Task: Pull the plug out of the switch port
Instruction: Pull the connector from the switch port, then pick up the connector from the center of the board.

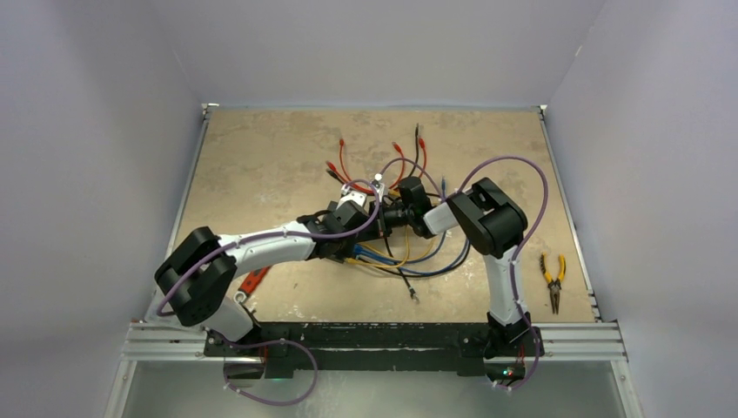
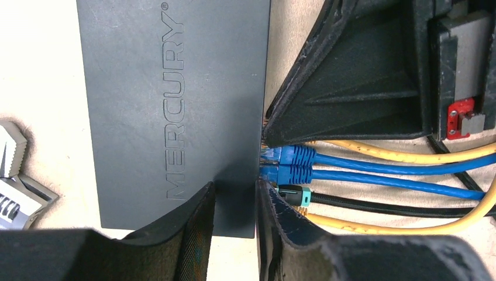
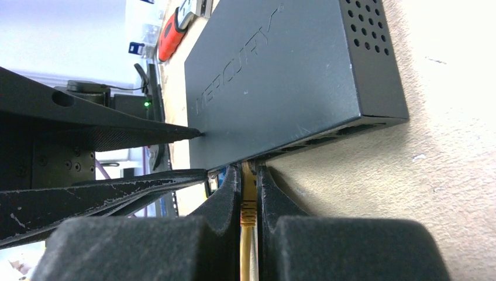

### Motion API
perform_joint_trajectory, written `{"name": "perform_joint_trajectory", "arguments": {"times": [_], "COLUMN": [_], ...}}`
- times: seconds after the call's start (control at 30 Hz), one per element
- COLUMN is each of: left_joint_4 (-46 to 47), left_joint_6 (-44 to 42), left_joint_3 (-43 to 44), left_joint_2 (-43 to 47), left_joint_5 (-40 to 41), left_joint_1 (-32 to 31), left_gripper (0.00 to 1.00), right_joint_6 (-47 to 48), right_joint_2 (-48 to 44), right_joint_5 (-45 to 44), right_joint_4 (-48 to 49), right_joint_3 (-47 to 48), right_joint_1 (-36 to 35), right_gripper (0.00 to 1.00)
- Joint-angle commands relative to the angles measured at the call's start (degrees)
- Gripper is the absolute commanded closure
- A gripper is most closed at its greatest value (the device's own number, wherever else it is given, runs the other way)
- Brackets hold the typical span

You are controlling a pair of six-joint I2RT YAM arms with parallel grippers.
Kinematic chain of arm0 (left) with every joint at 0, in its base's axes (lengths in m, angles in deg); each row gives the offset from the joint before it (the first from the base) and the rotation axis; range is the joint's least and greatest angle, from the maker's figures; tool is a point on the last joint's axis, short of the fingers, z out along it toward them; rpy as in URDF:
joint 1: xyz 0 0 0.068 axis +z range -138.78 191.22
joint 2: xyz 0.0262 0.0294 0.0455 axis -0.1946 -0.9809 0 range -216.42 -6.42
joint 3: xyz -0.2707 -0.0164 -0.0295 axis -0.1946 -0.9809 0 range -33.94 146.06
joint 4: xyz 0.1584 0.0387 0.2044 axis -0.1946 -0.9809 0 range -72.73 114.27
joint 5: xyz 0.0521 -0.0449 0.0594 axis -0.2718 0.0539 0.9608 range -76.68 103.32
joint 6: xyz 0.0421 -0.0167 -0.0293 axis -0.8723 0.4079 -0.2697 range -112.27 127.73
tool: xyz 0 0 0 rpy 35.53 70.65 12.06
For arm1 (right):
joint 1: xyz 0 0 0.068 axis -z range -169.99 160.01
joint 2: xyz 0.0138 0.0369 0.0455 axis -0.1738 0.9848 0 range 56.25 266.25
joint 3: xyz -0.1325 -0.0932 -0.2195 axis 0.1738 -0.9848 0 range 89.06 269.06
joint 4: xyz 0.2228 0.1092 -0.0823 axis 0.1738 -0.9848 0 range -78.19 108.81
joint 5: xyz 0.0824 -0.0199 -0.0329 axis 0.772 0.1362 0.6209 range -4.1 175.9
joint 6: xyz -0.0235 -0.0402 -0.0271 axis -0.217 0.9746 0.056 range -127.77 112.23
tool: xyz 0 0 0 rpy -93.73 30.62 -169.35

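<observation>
The switch (image 2: 152,88) is a flat black box marked MERCURY, lying on the tan table. Two blue plugs (image 2: 295,158), a black plug with a teal collar (image 2: 295,195) and yellow cables (image 2: 398,155) meet its port edge. My left gripper (image 2: 236,205) clamps the switch's near corner, one finger on the top face and the other against the port edge. My right gripper (image 3: 250,175) is shut on a yellow plug (image 3: 249,202) whose tip sits at a port of the switch (image 3: 281,76). In the top view, the left gripper (image 1: 372,222) and right gripper (image 1: 392,216) meet tip to tip and hide the switch.
Blue, yellow and black cables (image 1: 409,261) trail toward the near edge. Red-tipped leads (image 1: 383,161) fan out behind the grippers. Yellow-handled pliers (image 1: 552,279) lie at the right, and a red-handled tool (image 1: 252,280) lies beside the left arm. A silver object (image 2: 14,175) sits left of the switch.
</observation>
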Motion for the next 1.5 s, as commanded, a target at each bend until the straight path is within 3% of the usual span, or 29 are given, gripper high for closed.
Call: {"name": "perform_joint_trajectory", "arguments": {"times": [0.0, 0.53, 0.83, 1.13, 1.33, 1.47], "left_joint_4": [-6.52, -5.88, 2.27, 20.58, 36.93, 41.56], "left_joint_6": [1.15, 0.13, -1.63, 1.89, 7.29, 9.05], "left_joint_3": [-0.90, -0.18, -1.06, -5.16, -7.92, -8.28], "left_joint_2": [-3.44, -6.38, 2.32, 10.91, 10.68, 9.01], "left_joint_5": [9.05, 6.68, -4.68, -20.30, -27.68, -27.28], "left_joint_1": [1.78, 1.98, 1.95, 2.97, 4.53, 4.97], "left_gripper": [0.72, 0.71, 0.47, 0.34, 0.34, 0.43], "right_joint_6": [5.60, 7.79, 8.24, 3.37, -1.78, -7.55], "right_joint_2": [-2.79, -7.54, -17.60, -24.75, -28.63, -30.70], "right_joint_5": [0.65, -0.84, -8.36, -8.10, -6.40, -4.89], "right_joint_4": [-7.18, -12.14, -12.92, -6.92, -3.18, 1.50], "right_joint_3": [-2.89, -3.91, -1.05, 0.64, 0.66, -0.23], "right_joint_1": [0.07, 1.75, 1.75, 1.72, 1.78, 1.80], "right_gripper": [1.00, 1.00, 1.00, 1.00, 1.00, 1.00]}}
